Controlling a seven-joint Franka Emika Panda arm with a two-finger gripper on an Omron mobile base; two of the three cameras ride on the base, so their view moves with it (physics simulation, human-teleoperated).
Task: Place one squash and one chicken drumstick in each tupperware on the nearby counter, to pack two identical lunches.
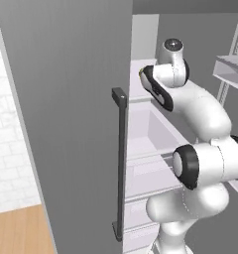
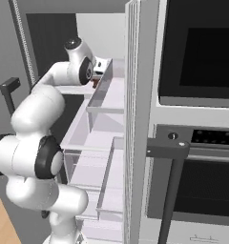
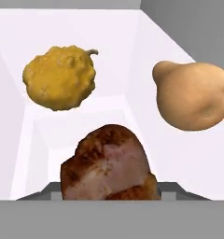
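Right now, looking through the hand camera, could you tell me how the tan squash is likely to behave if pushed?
The tan squash looks rounded and pear-shaped, so it would probably roll or wobble rather than slide. Its skin appears smooth, perhaps slippery. It looks solid, likely stiff.

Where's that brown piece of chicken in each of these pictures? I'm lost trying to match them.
Left base view: hidden behind the arm.
Right base view: the chicken drumstick is a small reddish speck at the arm's tip, upper left.
Hand view: bottom centre, below the yellow squash and tan squash.
Shared landmark: the white fridge shelf.
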